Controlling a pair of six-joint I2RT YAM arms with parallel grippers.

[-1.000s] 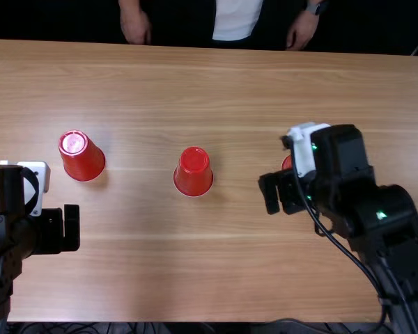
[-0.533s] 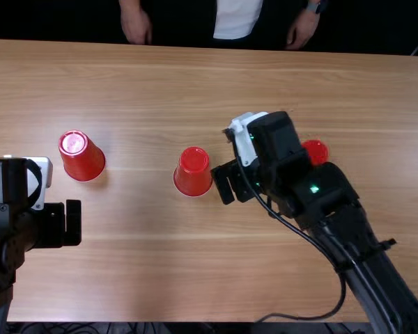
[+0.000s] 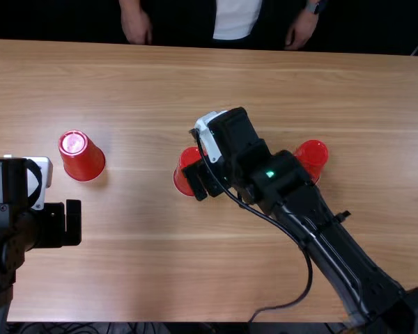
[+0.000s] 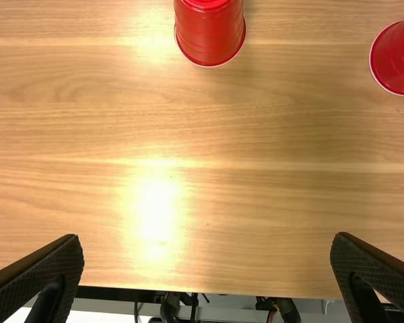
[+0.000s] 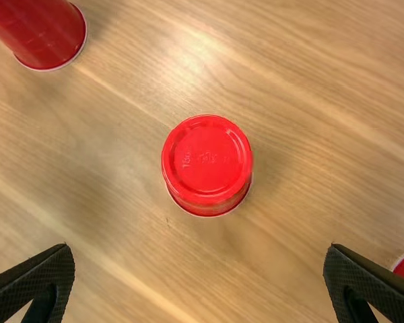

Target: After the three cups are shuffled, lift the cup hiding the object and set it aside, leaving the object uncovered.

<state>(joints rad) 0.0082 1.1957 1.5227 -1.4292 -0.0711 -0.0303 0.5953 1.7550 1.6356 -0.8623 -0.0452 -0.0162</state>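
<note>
Left gripper high near table's near-left edge, fingers spread wide, holding nothing. Left cup upside down just beyond it. Middle cup upside down mid-table. Right gripper hovers directly above it, fingers wide apart, gripping nothing. Right cup inverted, well apart to right.

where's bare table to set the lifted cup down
Bare: the far strip of table beyond the cups, and the near stretch between left cup and right arm. Crowded: around the middle cup, where the right arm's jaws hang, with the right cup close by.
</note>
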